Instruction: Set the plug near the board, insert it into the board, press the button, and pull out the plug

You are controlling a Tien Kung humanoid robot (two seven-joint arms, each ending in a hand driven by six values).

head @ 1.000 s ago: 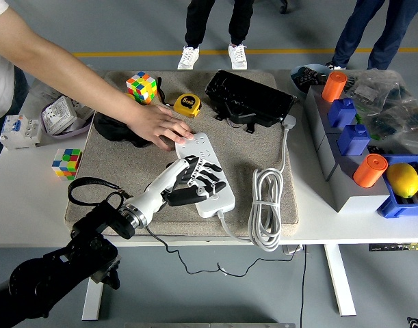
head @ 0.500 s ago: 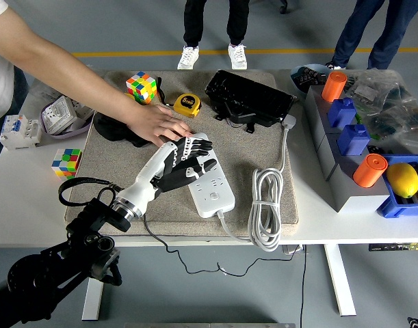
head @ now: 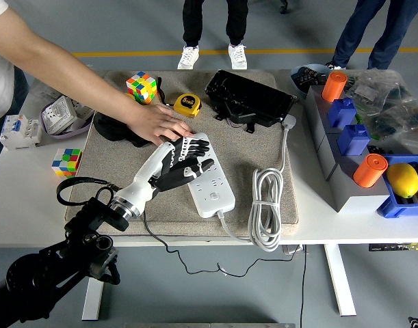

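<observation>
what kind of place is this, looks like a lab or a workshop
Probably a robotics lab or workshop floor. A white table stands on grey concrete with a yellow floor line, cluttered with test props: a power strip, Rubik's cubes and a tape measure.

A workshop: parts bins (head: 345, 126), grey floor with yellow line (head: 126, 52)

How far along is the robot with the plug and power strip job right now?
Done: no step is visibly finished, and I can't make out a plug in the power strip. In hand: the left hand is spread over the strip's far half, while a person's hand rests at its far end. Left: likely every step.
</observation>
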